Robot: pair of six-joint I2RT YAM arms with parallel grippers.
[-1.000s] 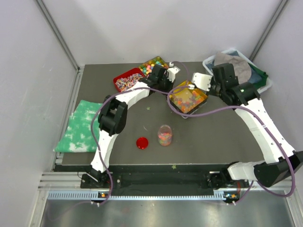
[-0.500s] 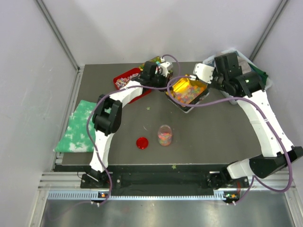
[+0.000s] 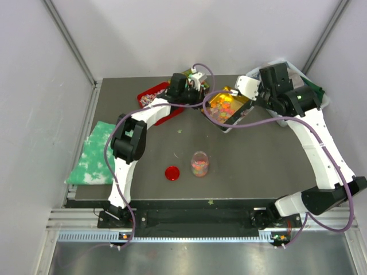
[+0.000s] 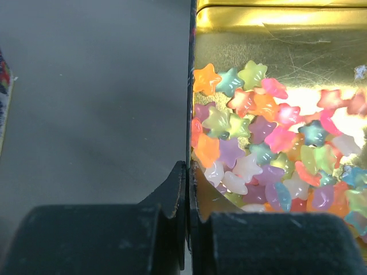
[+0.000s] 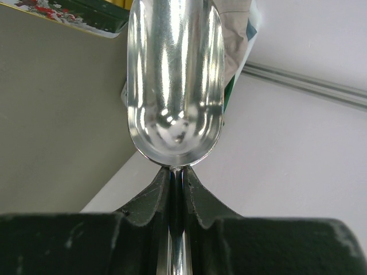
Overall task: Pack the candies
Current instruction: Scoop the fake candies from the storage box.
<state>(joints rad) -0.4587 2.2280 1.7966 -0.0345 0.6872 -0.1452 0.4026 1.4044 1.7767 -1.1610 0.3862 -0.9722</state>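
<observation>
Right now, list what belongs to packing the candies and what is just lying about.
For the job: candies, gold tray pinched at its wall by the left end effector, scoop held in the right end effector, jar, red lid.
Lying about: red tray of wrapped sweets, green cloth, clear bin.

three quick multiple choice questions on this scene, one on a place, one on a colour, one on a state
1. Where is the red lid?
A) beside the jar, on the table
B) on top of the jar
C) off the table

2. What colour is the tin inside?
A) blue
B) gold
C) white

3. The scoop in the right gripper is:
A) heaped full
B) bent
C) empty

Answers: 1 A, the top view shows it flat, left of the jar; 2 B, gold shows around the candies; 3 C, its bowl is bare shiny metal.
</observation>
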